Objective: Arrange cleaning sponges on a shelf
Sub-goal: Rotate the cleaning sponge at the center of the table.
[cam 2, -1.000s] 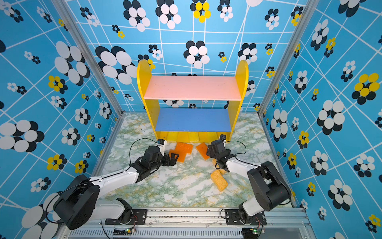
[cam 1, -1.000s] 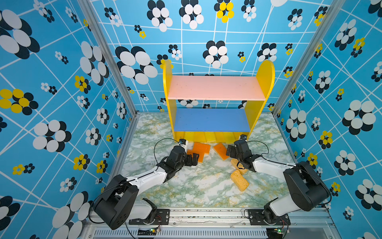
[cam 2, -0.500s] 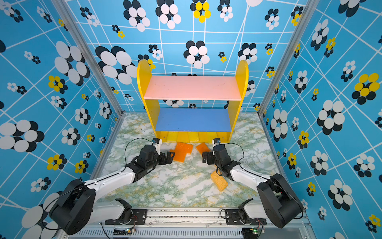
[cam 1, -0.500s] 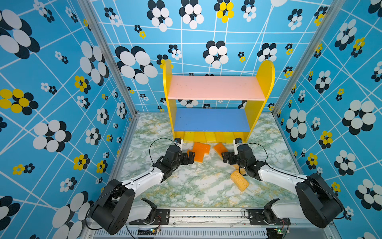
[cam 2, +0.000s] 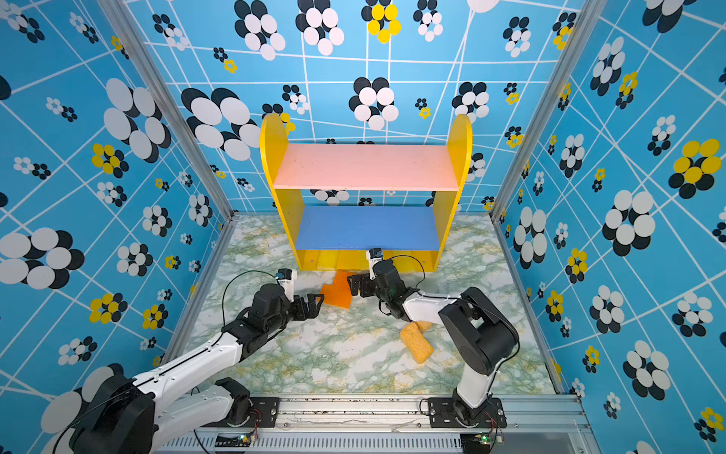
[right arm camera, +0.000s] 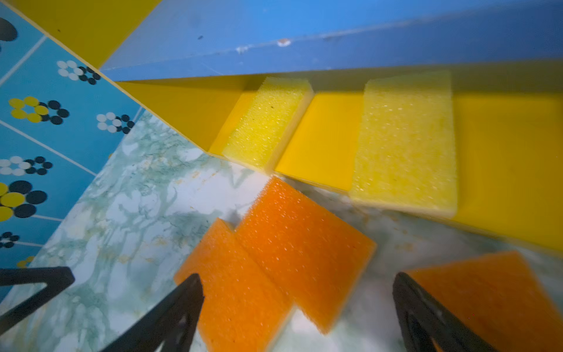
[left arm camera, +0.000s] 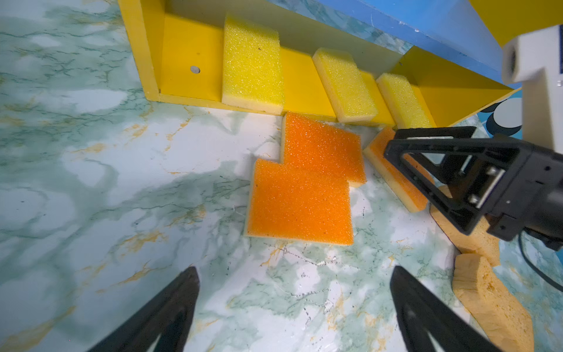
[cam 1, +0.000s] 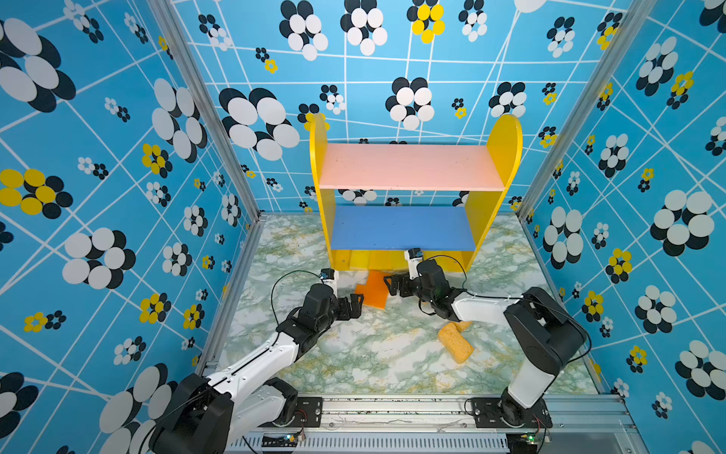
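Left wrist: left gripper [left arm camera: 294, 272] gapes wide (facing orange sponges [left arm camera: 300, 207]).

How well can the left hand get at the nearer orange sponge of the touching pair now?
Probably yes. The left hand is open and faces the orange sponge across bare table, with nothing between. The right hand is close beside, so they might crowd each other.

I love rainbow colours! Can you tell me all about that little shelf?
The shelf looks like painted wood: two yellow round-topped sides, a bare pink top board, a bare blue middle board and a yellow base. It stands upright at the back of the marbled tabletop. Three yellow sponges lie flat on its base, spaced apart.
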{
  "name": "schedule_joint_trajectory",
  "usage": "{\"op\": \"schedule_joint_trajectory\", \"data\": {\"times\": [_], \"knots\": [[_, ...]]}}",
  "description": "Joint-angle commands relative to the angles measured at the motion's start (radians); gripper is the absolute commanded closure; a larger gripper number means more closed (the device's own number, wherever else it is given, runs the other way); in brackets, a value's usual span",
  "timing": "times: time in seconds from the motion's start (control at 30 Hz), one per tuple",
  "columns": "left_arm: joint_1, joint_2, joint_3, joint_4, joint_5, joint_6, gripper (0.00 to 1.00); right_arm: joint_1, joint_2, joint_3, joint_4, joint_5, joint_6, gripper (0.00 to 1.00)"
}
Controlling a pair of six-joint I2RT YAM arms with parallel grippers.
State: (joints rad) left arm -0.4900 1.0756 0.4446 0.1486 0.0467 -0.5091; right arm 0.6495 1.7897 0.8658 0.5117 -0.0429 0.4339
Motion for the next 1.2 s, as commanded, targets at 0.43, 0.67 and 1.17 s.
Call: {"op": "schedule_joint_trajectory", "data": {"times": [0.43,0.67,1.17], "knots": [[0.033,-0.027,-0.023,-0.021,-0.015,0.012,0.01,0.026,0.129,0.093,0.019,-0.086,0.080,0.01],[0.036,-0.005,-0.013,-0.006,-0.007,0.014,0.01,0.068,0.122,0.007,-0.006,-0.060,0.099,0.01],[0.065,0.003,-0.012,-0.003,-0.002,0.028,0.01,0.200,-0.076,-0.111,-0.210,-0.028,0.091,0.01]]}}
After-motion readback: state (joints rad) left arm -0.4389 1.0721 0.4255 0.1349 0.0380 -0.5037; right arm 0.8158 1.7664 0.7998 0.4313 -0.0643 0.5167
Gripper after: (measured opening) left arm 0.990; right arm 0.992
